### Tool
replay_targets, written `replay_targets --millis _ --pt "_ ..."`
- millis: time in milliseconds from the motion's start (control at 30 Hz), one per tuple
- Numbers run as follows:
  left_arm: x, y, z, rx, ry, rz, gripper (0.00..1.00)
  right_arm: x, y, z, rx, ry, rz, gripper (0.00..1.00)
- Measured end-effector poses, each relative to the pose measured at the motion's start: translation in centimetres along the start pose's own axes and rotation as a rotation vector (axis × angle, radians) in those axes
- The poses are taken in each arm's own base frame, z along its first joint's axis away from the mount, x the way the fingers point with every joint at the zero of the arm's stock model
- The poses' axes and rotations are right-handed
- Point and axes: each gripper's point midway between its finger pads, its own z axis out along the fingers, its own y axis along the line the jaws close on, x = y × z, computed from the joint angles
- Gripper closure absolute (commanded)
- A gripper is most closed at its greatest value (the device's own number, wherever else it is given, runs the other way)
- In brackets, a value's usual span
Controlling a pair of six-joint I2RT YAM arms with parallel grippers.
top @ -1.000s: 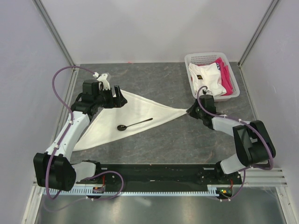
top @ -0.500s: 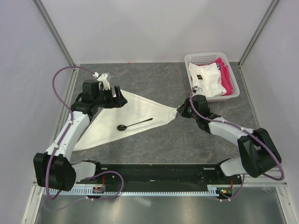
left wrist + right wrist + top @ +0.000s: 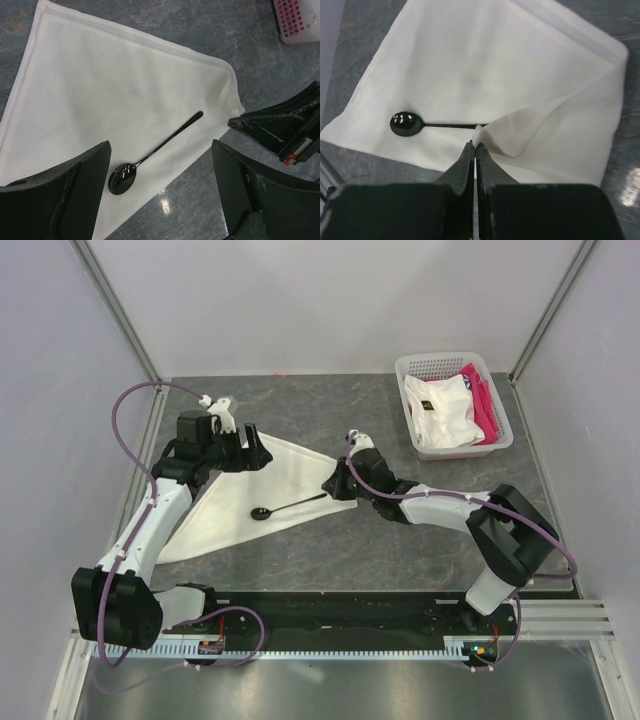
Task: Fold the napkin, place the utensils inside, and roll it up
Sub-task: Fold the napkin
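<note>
The cream-white napkin (image 3: 270,490) lies folded in a triangle on the grey table, left of centre. The black spoon (image 3: 285,507) lies on it, bowl toward the left; it also shows in the left wrist view (image 3: 150,157) and the right wrist view (image 3: 420,124). My right gripper (image 3: 333,483) is shut on the napkin's right corner (image 3: 485,132) and holds it lifted over the spoon's handle tip, folded back leftward. My left gripper (image 3: 245,452) is open at the napkin's far left corner, above the cloth (image 3: 115,90), holding nothing.
A white basket (image 3: 503,440) at the back right holds a white garment (image 3: 440,410) and a pink cloth (image 3: 484,405). Metal frame posts stand at the back corners. The arm bases sit at the near edge.
My right gripper has moved left, dragging the napkin's right corner back over the cloth toward the spoon's handle. The left arm and the spoon have not moved.
</note>
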Motion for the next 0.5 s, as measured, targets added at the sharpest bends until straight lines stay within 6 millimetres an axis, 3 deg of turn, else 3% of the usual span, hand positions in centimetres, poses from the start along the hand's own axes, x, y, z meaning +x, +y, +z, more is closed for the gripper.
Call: replay_targets --millis 300,500 --pt "0.0 0.0 0.0 0.0 0.0 0.0 0.11 2.6 7.8 2.9 -0.168 0.064 -0.047 1.0" --pt "0.0 0.0 0.0 0.0 0.0 0.0 0.11 4.3 10.9 4.2 -0.241 0.107 -0.061 1.0"
